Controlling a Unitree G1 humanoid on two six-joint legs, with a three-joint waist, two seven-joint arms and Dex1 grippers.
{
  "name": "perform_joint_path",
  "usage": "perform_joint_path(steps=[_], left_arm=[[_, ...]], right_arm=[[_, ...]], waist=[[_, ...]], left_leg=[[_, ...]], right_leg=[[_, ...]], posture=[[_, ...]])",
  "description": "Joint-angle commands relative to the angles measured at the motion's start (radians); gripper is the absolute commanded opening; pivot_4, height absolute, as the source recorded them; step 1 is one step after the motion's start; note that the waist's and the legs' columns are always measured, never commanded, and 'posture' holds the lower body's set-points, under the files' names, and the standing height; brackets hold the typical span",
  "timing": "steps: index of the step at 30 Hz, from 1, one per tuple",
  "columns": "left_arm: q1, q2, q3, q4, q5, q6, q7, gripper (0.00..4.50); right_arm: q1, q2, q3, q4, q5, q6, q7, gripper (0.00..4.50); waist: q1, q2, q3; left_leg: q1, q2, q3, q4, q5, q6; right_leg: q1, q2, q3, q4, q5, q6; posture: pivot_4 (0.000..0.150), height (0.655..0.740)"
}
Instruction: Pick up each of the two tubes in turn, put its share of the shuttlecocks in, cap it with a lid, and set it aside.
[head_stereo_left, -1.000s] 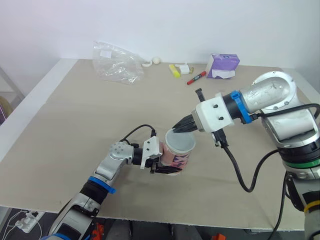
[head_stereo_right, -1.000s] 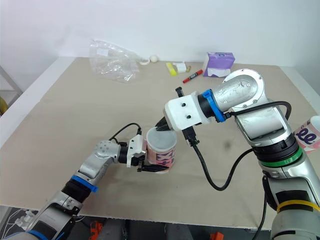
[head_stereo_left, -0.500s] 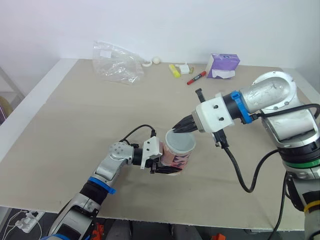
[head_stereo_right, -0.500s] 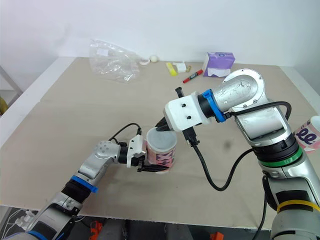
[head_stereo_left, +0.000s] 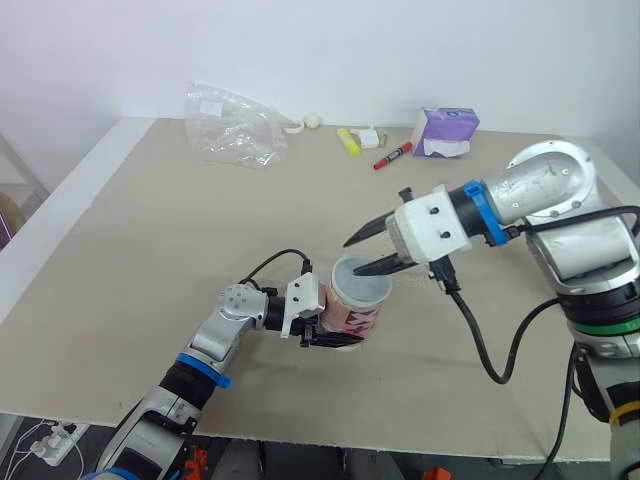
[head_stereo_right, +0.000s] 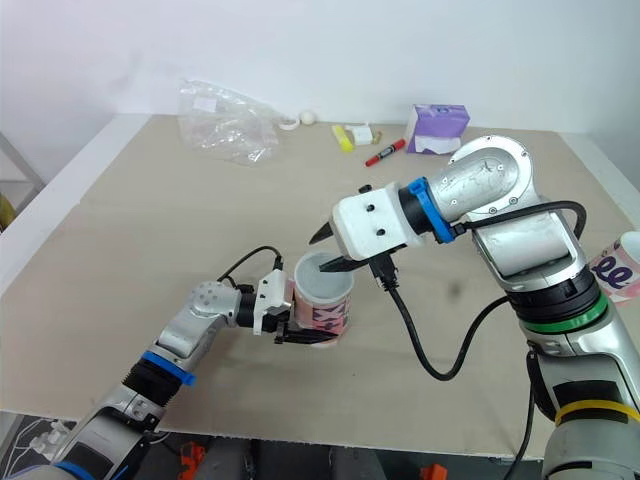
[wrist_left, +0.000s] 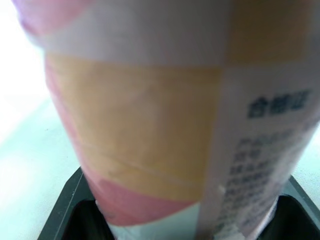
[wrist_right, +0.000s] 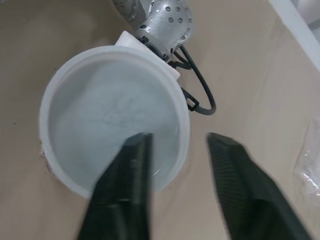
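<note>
A pink and orange patterned tube (head_stereo_left: 350, 318) stands upright near the table's front edge, with my left gripper (head_stereo_left: 322, 322) shut on its lower side. The left wrist view shows the tube (wrist_left: 165, 125) pressed close between the fingers. A translucent white lid (head_stereo_left: 360, 282) sits on its mouth. My right gripper (head_stereo_left: 351, 257) hovers just above the lid (wrist_right: 112, 112) and is open, holding nothing. One of its fingers (wrist_right: 125, 185) lies over the lid, the other beyond the rim. A second patterned tube (head_stereo_right: 618, 265) shows at the far right edge.
Along the back of the table lie a crumpled clear plastic bag (head_stereo_left: 232, 125), a small white ball (head_stereo_left: 313, 120), a yellow item (head_stereo_left: 348, 141), a red marker (head_stereo_left: 393, 156) and a purple tissue box (head_stereo_left: 445, 132). The right arm's black cable (head_stereo_left: 480, 345) hangs beside the tube.
My right gripper's fingers were shut at the lid's rim and have now spread apart. The lid stays on the tube. The left arm and tube have not moved.
</note>
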Motion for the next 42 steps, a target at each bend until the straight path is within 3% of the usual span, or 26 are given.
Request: perform_joint_path(steps=[1,8,11,13,15,24,42], left_arm=[[0.019,0.021,-0.008,0.043,0.049,0.025,0.027,2.73],[0.014,0.021,-0.005,0.047,0.046,0.024,0.026,2.73],[0.012,0.021,-0.004,0.049,0.045,0.024,0.025,2.73],[0.011,0.021,-0.004,0.049,0.045,0.024,0.024,2.73],[0.008,0.019,-0.004,0.049,0.045,0.025,0.023,2.73],[0.002,0.015,-0.007,0.054,0.047,0.023,0.024,2.73],[0.017,0.010,-0.008,0.043,0.050,0.021,0.040,2.73]], right_arm=[[-0.027,0.012,-0.068,-0.025,0.060,0.092,-0.041,2.41],[-0.028,-0.018,-0.180,-0.070,0.220,0.325,-0.090,2.41],[0.020,-0.040,-0.192,-0.115,0.274,0.388,-0.090,1.60],[0.059,-0.049,-0.194,-0.145,0.302,0.414,-0.100,0.65],[0.099,-0.048,-0.192,-0.171,0.318,0.428,-0.114,0.15],[0.169,-0.019,-0.104,-0.183,0.271,0.420,-0.172,0.15],[0.151,-0.020,0.044,-0.109,0.137,0.333,-0.131,0.15]], waist=[[0.000,0.000,0.000],[0.000,0.000,0.000],[0.000,0.000,0.000],[0.000,0.000,0.000],[0.000,-0.001,0.000],[0.000,-0.001,0.000],[-0.003,-0.004,-0.002]], left_leg=[[0.000,0.000,0.000,0.000,0.000,0.000],[-0.002,0.000,0.000,0.000,0.000,0.000],[-0.002,0.000,0.000,0.000,0.000,0.000],[-0.002,0.000,0.000,0.000,0.000,0.000],[-0.002,0.000,0.000,0.000,0.000,0.000],[-0.003,0.000,0.000,0.000,0.000,0.000],[0.003,0.000,0.000,0.000,0.000,0.000]], right_leg=[[0.000,0.000,0.000,0.000,0.000,0.000],[-0.001,0.000,0.000,0.000,0.000,0.000],[-0.001,0.000,0.000,0.000,0.000,0.000],[-0.002,0.000,0.000,0.000,0.000,0.000],[-0.002,0.000,0.000,0.000,0.000,0.000],[-0.003,0.000,0.000,0.000,0.000,0.000],[-0.003,0.000,0.000,-0.001,0.000,0.000]], posture=[[0.150,0.7400],[0.150,0.7400],[0.150,0.7400],[0.150,0.7400],[0.150,0.7400],[0.150,0.7400],[0.150,0.7400]])
